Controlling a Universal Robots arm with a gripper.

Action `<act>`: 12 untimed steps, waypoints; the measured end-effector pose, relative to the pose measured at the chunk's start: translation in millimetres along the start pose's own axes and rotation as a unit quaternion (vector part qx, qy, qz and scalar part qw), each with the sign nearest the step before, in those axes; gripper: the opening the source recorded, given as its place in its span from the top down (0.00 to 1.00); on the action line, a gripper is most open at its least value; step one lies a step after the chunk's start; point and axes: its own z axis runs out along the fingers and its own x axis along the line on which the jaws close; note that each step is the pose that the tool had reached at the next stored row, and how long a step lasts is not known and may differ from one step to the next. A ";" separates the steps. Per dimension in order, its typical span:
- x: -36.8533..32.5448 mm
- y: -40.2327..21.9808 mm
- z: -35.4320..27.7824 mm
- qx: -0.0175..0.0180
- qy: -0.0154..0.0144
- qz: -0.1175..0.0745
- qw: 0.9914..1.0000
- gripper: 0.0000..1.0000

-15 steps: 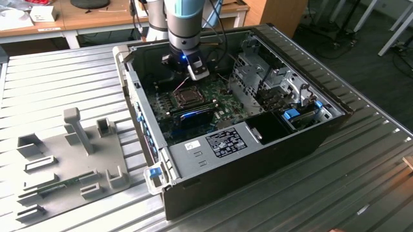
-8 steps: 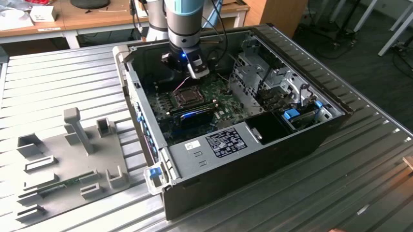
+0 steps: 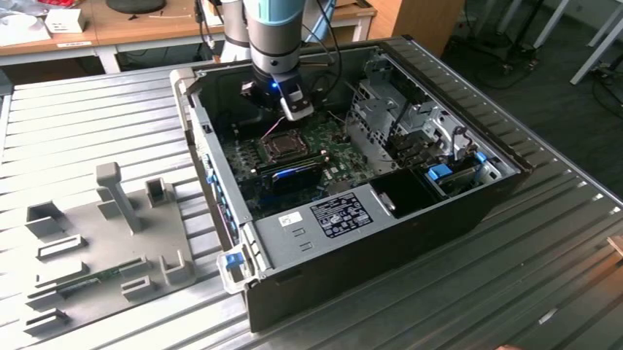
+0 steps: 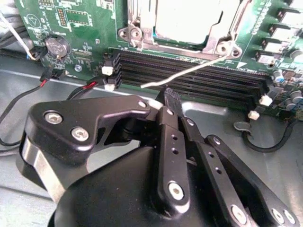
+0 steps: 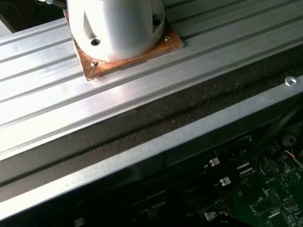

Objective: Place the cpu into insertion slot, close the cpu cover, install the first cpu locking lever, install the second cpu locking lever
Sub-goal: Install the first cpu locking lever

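Here, the computer case (image 3: 209, 168) lies open-side up on the ribbed metal table (image 3: 87, 117), and the arm reaches down between its tall side wall and the drive cages (image 3: 389, 124) on the exterior view's right, with free room above the green board. The insertion slot (image 3: 282, 146) sits just below the gripper (image 3: 297, 113) in the exterior view.

In the second wrist view the cpu (image 4: 189, 19) lies flat in the slot, with the cpu cover (image 4: 144, 23) down around it. A thin silvery lever (image 4: 194, 70) stands free, slanting over the black memory slots (image 4: 213, 85).

The gripper (image 4: 169, 97) has its tips drawn together with nothing between them, just beside the lever's loose end. Whether they touch it cannot be told.
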 end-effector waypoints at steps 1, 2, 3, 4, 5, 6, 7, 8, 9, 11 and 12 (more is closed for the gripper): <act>-0.3 -0.5 -0.4 0.000 0.000 0.000 1.000 0.90; -0.5 -0.9 -1.0 0.000 0.000 0.000 1.000 0.90; -0.8 -1.4 -1.8 0.000 0.000 0.000 1.000 0.90; -1.2 -1.9 -2.3 0.000 0.000 0.000 1.000 0.90; -1.5 -2.4 -2.8 0.000 0.000 0.000 1.000 0.90; -1.7 -2.9 -3.1 0.000 0.000 0.000 1.000 0.90; -1.9 -3.3 -3.3 0.000 0.000 0.000 1.000 0.90; -2.1 -3.7 -3.5 0.000 0.000 0.000 1.000 0.90; -2.1 -4.1 -3.7 0.000 0.000 0.000 1.000 0.90; -2.0 -4.8 -4.0 0.000 0.000 0.000 1.000 0.90; -1.9 -5.0 -4.1 0.000 0.000 0.000 1.000 0.90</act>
